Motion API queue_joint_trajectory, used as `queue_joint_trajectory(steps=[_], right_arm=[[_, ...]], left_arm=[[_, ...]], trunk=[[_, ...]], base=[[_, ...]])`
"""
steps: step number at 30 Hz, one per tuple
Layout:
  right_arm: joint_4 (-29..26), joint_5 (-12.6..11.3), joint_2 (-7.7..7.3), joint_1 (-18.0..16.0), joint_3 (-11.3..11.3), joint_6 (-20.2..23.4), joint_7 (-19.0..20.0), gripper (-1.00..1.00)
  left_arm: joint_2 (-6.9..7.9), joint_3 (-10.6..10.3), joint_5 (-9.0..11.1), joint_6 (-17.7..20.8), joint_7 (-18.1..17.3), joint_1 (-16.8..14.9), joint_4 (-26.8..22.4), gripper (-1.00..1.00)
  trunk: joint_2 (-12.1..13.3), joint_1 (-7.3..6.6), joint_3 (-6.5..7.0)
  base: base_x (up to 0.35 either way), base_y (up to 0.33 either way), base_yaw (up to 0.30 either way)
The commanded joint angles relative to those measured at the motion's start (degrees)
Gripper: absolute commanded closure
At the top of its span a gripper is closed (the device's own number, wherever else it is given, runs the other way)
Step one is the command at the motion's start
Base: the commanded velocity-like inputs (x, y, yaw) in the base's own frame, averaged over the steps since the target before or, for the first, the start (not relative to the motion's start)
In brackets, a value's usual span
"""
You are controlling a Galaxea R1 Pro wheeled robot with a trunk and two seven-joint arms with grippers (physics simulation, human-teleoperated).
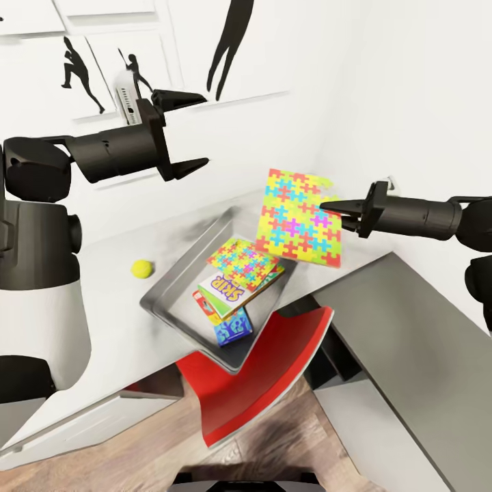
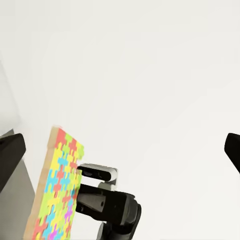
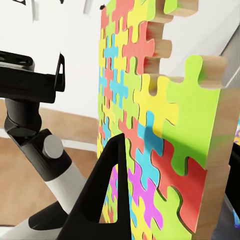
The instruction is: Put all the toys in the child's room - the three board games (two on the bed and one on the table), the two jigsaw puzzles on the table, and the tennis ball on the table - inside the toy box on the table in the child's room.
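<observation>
Above the far edge of the toy box (image 1: 179, 268), we log one jigsaw puzzle (image 1: 298, 216): flat square, many-coloured, held tilted on edge in the air. Our right end effector (image 1: 330, 206) pinches its right-hand edge; the right wrist view shows a dark finger (image 3: 102, 195) pressed against the patterned face. We judge it is carried edge-up so it can be lowered into the box.

Inside the toy box, stacked: a second jigsaw puzzle (image 1: 242, 264) on top, partly covering the "SKIP" board game (image 1: 229, 292); beneath that a red-edged box (image 1: 205, 305); nearest the front wall, a blue board game (image 1: 231, 327).

On the bench (image 1: 109, 321), just left of the box and apart from it: the tennis ball (image 1: 142, 268), not yet boxed.

Our left end effector (image 1: 187, 132) hangs high over the bench, fingers spread, holding nothing.

Below the bench edge: a red chair (image 1: 263, 372) on wood floor.

We judge four items stowed, one in transit, the ball outstanding.
</observation>
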Motion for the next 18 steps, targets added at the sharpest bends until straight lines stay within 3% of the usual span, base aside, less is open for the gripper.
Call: queue_joint_trajectory(steps=[1,7,18], right_arm=[[0.0,-0.6,-0.04,-0.1,-0.1,0.0,-0.8,1.00],[-0.1,-0.6,-0.14,-0.1,-0.6,-0.3,-1.5,1.00],[0.0,-0.6,-0.31,-0.2,-0.9,-1.3,-2.0,1.00]], left_arm=[[0.05,0.0,0.5,0.0,0.5,0.0,0.0,-1.00],[0.15,0.0,0.5,0.0,0.5,0.1,0.1,-1.00],[0.15,0.0,0.5,0.0,0.5,0.1,0.1,-1.00]], trunk=[[-0.1,0.03,-0.09],[-0.1,0.03,-0.09],[-0.1,0.03,-0.09]], base=[[0.000,0.008,0.086],[-0.038,0.099,0.048],[-0.111,0.247,0.012]])
